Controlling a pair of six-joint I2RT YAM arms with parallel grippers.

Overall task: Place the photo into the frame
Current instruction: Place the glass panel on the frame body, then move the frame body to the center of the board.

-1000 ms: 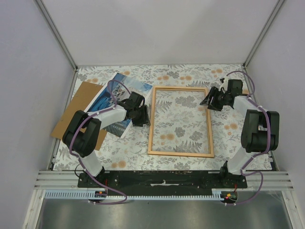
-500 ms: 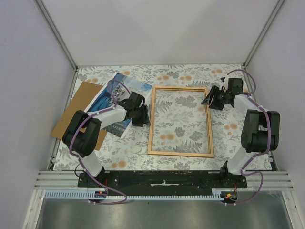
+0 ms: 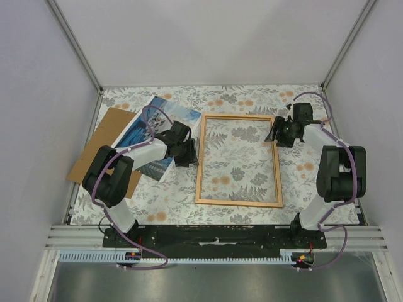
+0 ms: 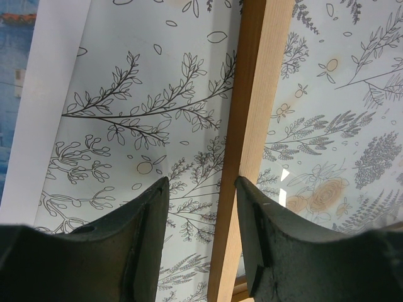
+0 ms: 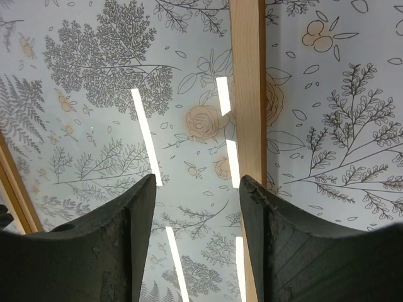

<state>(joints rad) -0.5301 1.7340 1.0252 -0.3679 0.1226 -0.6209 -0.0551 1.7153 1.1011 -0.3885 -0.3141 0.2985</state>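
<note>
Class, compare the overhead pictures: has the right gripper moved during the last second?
Yes. The right gripper has shifted slightly left, nearer the upper right corner of the frame; the frame has not moved.

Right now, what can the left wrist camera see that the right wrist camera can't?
Only the left wrist view shows the photo, with its white border and blue edge. Only the right wrist view shows long bright streaks reflected inside the frame. Both show a frame rail, the floral tablecloth and their own open end effector: left end effector, right end effector.
</note>
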